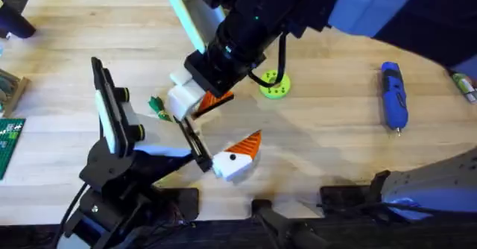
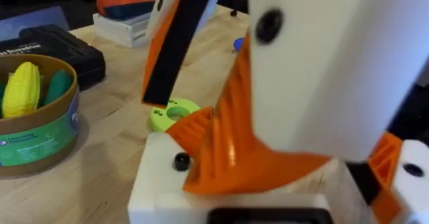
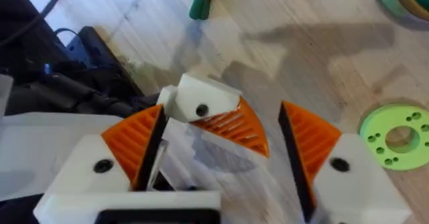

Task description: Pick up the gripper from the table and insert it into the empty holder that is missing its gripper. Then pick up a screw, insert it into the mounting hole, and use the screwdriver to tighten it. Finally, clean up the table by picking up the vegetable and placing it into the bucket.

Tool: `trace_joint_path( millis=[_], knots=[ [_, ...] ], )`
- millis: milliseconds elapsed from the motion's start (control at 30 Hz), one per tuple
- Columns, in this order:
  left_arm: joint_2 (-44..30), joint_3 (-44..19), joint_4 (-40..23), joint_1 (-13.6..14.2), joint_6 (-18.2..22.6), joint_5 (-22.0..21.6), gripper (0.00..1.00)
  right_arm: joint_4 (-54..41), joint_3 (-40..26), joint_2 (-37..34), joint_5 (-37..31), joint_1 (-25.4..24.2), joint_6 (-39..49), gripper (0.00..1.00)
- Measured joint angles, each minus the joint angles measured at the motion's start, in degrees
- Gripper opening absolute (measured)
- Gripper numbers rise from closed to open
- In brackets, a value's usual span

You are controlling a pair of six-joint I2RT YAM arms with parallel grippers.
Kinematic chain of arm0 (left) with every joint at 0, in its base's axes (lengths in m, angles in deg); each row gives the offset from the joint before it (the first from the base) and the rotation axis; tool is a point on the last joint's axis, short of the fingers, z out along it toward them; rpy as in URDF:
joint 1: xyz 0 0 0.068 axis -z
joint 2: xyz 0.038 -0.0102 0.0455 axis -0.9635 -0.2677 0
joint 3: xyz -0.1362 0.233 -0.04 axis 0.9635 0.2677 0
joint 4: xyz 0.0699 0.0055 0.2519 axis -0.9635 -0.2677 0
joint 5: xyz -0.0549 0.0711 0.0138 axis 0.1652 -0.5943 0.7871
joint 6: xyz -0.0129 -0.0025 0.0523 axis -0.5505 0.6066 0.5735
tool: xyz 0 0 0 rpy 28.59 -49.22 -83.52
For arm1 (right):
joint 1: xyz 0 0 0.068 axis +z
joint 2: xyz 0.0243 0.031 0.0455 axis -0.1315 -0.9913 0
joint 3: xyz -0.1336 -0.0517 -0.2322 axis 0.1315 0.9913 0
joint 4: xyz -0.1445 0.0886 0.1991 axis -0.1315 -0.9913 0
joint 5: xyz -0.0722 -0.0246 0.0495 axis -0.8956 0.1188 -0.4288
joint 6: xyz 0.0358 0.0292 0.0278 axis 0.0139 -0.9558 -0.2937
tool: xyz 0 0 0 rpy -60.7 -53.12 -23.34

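My left gripper stands wide open. One of its white blocks is the holder, with the dark mounting hole. The orange ridged gripper sits against it. My right gripper is open and hovers over that block, neither pad touching it. The vegetable lies just beyond. The blue screwdriver lies far right. The bucket holds toy corn. I cannot make out a screw.
A bright green disc with holes lies next to the grippers. A black case sits behind the bucket. A green board lies at the table's left edge. Open wood lies between the disc and the screwdriver.
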Motion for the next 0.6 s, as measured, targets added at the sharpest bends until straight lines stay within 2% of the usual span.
trace_joint_path(
  millis=[233, 433, 500, 600],
  knots=[
    [0.0, 0.0, 0.0, 0.0, 0.0, 0.2, 0.985, -2.6, 0.0, 1.2, 0.2, -0.8, 0.0, 0.994],
    [0.0, 0.0, 0.0, 0.0, 0.2, 0.2, 0.985, -8.0, 0.1, 6.6, -0.9, -5.1, 0.0, 0.994],
    [0.0, 0.0, 0.0, 0.0, 0.2, 0.2, 0.985, -8.0, 1.2, 9.0, -1.2, -6.5, -0.1, 0.994],
    [0.0, 0.0, 0.0, 0.0, 0.2, 0.2, 0.985, -7.6, 6.4, 14.3, -1.3, -8.4, -0.7, 0.994]
  ],
)
